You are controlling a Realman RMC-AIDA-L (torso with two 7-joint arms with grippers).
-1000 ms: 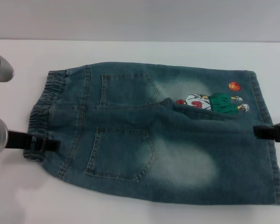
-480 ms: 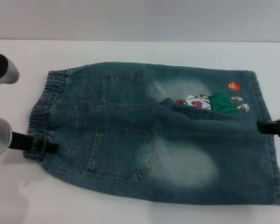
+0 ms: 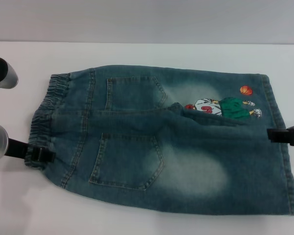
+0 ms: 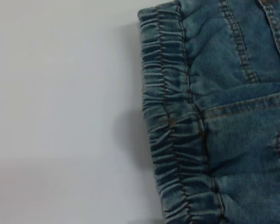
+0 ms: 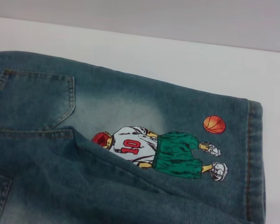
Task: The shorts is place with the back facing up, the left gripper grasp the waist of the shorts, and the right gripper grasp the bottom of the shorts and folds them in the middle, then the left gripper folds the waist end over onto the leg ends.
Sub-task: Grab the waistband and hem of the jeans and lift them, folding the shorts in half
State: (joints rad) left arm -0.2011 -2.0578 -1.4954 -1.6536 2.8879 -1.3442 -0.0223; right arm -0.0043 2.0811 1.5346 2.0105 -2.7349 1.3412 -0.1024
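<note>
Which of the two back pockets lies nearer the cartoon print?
The far back pocket, farther from the robot; its corner almost reaches the cartoon figure, while the near pocket sits lower.

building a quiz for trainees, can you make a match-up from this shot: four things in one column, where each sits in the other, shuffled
Things
1. left gripper
2. right gripper
3. orange basketball print
4. waist

Places
A. at the hem of the leg ends
B. at the near corner of the waistband
C. gathered end of the shorts on the robot's left
D. far leg, close to the hem

Pairs: 1-B, 2-A, 3-D, 4-C
</note>
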